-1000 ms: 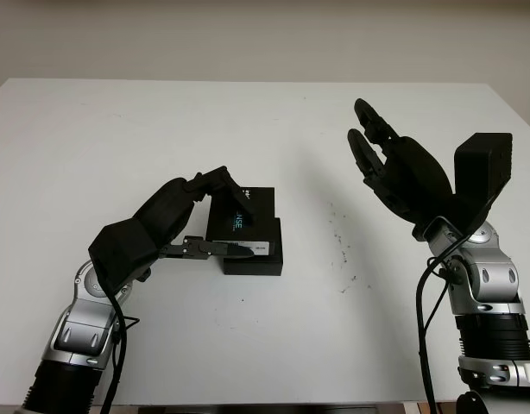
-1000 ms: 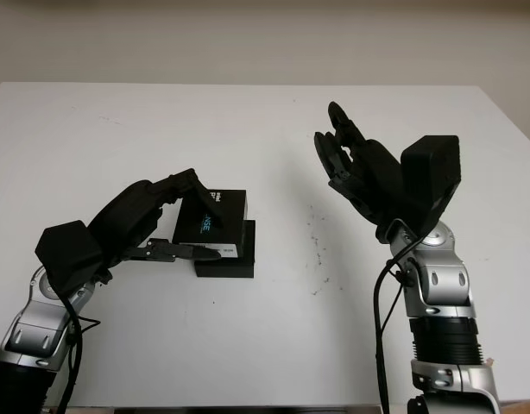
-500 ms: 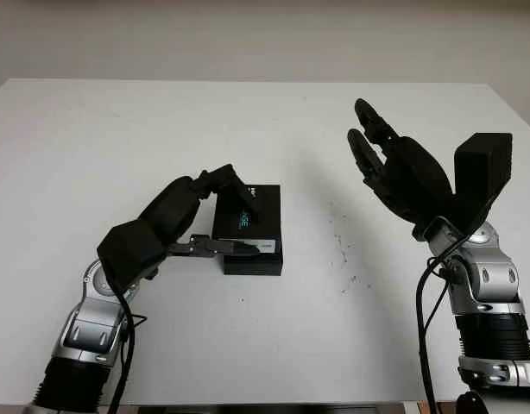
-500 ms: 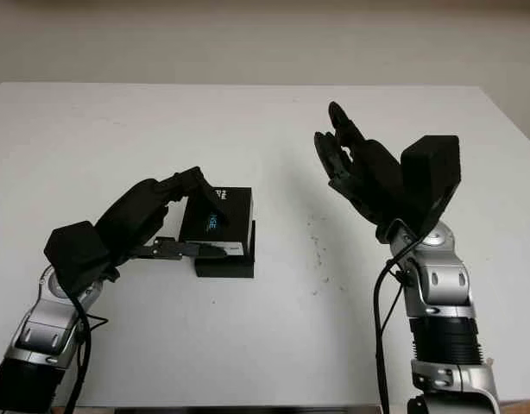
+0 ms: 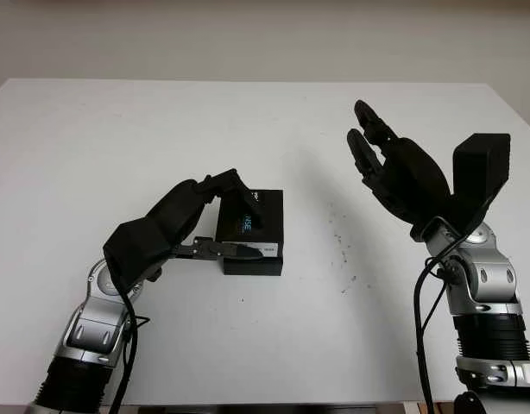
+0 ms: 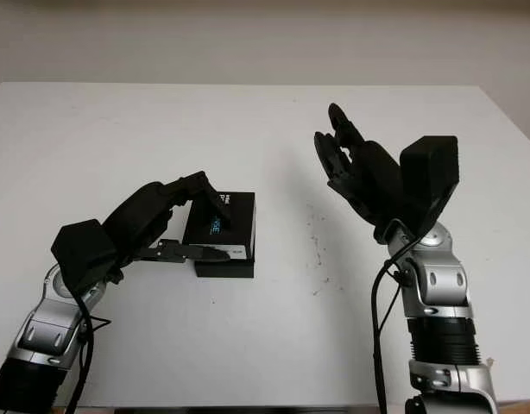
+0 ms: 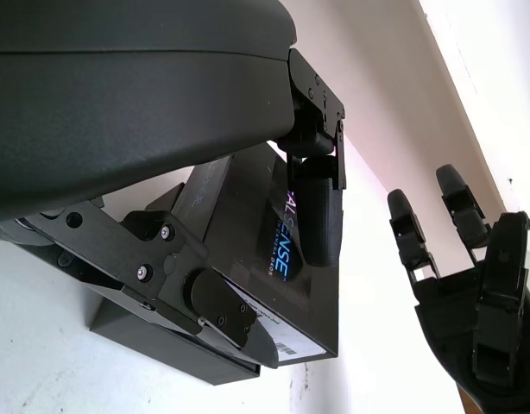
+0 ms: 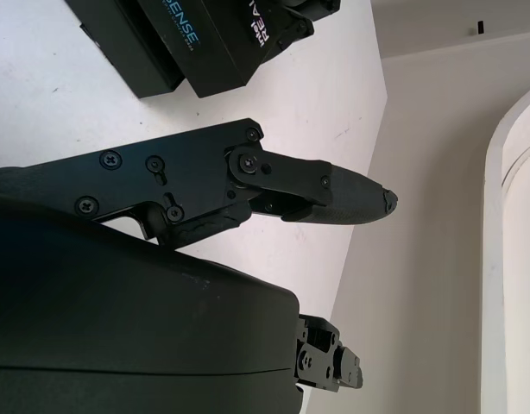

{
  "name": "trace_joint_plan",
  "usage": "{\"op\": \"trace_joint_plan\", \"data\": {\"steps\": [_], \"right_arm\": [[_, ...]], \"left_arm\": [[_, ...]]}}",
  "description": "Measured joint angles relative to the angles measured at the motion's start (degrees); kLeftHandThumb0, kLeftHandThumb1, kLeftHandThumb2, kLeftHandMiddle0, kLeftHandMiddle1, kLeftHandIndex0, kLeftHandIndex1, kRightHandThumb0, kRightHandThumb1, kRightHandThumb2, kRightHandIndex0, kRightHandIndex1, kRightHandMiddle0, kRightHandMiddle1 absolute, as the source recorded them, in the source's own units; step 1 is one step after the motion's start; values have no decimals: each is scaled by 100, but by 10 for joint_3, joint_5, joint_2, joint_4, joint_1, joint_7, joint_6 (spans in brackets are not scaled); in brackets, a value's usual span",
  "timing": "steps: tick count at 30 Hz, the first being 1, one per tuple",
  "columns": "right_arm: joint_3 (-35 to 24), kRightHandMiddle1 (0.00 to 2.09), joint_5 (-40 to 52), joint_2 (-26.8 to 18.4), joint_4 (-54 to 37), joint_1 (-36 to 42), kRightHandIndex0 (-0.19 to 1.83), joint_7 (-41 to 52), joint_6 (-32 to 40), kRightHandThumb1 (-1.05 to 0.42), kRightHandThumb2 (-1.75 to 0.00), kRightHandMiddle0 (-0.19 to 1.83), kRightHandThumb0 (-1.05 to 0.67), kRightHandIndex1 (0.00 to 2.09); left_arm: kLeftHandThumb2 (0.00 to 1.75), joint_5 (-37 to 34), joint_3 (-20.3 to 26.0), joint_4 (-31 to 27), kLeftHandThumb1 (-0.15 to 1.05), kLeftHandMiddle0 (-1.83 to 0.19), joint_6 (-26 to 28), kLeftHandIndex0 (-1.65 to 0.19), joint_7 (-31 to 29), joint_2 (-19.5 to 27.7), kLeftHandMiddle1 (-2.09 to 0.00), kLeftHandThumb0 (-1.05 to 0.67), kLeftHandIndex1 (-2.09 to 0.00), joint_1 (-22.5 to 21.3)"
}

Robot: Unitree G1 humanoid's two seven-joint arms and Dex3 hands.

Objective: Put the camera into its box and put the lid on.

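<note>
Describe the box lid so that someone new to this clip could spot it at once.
On the white table, look left of centre, where the left robot hand reaches in. The lid is the black slab with teal lettering on top, held in that hand and sitting slightly askew on the plain black box beneath. The right robot hand is open, raised well apart.

Left hand (image 5: 215,226) covers the near-left part of the lid (image 5: 253,221), so its grip there can't be made out. Box (image 5: 252,264) mostly hidden under the lid; contents can't be seen, and whether the lid is fully seated can't be told. Lid print is partly behind a finger (image 7: 317,220) in the left wrist view and cut off by the frame edge in the right wrist view.
</note>
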Motion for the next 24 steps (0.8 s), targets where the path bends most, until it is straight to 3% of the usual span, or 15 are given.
{"op": "trace_joint_plan", "data": {"steps": [16, 24], "right_arm": [[0, 4, 0, 2, -9, 3, -18, -2, 0, -105, -51, -19, -65, 6], [0, 5, 1, 3, -11, 5, -17, -2, 0, -105, -51, -18, -65, 6]], "left_arm": [[5, -4, -6, 11, 90, -36, -14, -35, -4, -6, -152, -14, -157, 6], [6, 7, -7, -23, 91, -35, 3, -35, 10, -6, -153, -13, -155, 36]]}}
